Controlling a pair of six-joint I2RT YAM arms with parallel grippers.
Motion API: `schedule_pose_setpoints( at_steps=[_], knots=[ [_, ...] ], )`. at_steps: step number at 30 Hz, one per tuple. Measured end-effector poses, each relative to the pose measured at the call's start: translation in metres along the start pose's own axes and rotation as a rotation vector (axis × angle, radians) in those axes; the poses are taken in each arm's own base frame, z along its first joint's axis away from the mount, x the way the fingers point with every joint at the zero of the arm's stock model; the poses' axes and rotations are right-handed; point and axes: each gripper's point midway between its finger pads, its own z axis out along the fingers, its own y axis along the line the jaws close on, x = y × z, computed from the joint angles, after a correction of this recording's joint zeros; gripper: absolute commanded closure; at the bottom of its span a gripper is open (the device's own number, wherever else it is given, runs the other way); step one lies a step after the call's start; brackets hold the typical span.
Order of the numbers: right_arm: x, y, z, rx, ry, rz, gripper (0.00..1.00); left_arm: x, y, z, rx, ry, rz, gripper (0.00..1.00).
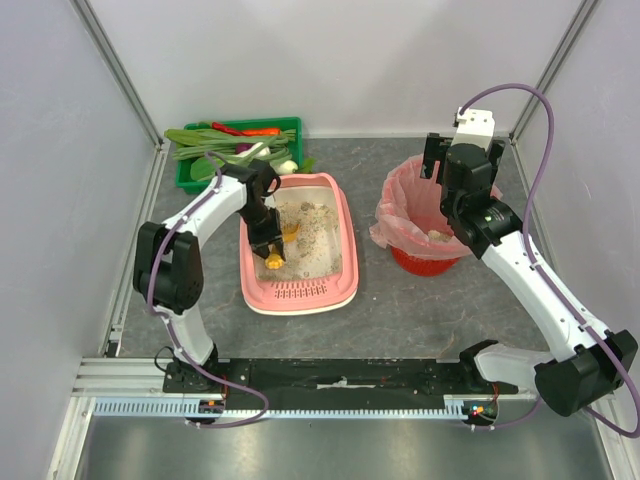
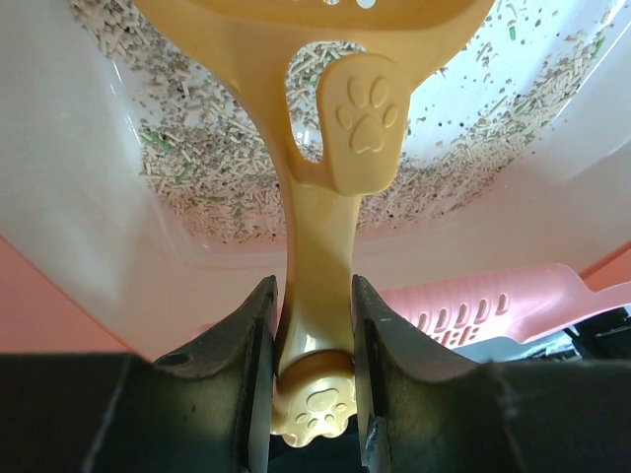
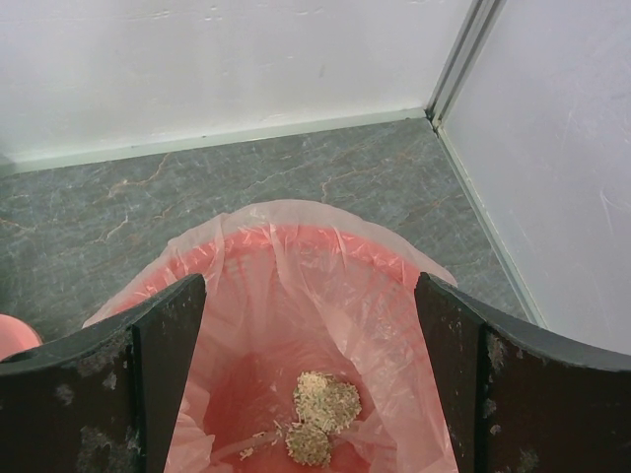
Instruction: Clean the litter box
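The pink litter box (image 1: 346, 262) lies left of centre, with grey-beige litter (image 1: 312, 228) inside and a slotted ledge (image 2: 473, 305) at its near end. My left gripper (image 1: 264, 232) reaches down into the box and is shut on the handle of a yellow scoop (image 2: 320, 246) with paw prints. The scoop's head (image 1: 276, 258) rests over the litter (image 2: 227, 187). My right gripper (image 1: 462, 160) hangs open over the red bin (image 1: 400, 195), holding nothing. In the right wrist view the right gripper (image 3: 308, 296) frames the pink bag (image 3: 296, 246), which holds litter clumps (image 3: 320, 409).
A green crate of vegetables (image 1: 235, 150) stands just behind the litter box at the back left. White walls and metal posts close in the back and both sides. Grey tabletop (image 1: 380, 310) shows between the box and the arm bases.
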Motion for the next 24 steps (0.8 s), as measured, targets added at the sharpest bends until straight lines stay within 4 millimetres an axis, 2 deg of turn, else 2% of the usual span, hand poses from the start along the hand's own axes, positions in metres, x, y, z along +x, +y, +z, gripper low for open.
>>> schedule_pose_setpoints(
  at_steps=[10,18,24],
  knots=[
    [0.001,0.000,-0.001,-0.003,0.006,-0.005,0.04,-0.003,0.002,-0.001,0.010,-0.064,0.041,0.98],
    [-0.006,0.002,-0.002,-0.016,-0.004,0.004,0.04,0.009,0.006,-0.018,0.037,-0.151,0.103,0.98],
    [-0.011,0.004,-0.003,-0.029,-0.011,0.012,0.04,0.020,0.012,-0.017,0.036,-0.154,0.136,0.98]
  ],
)
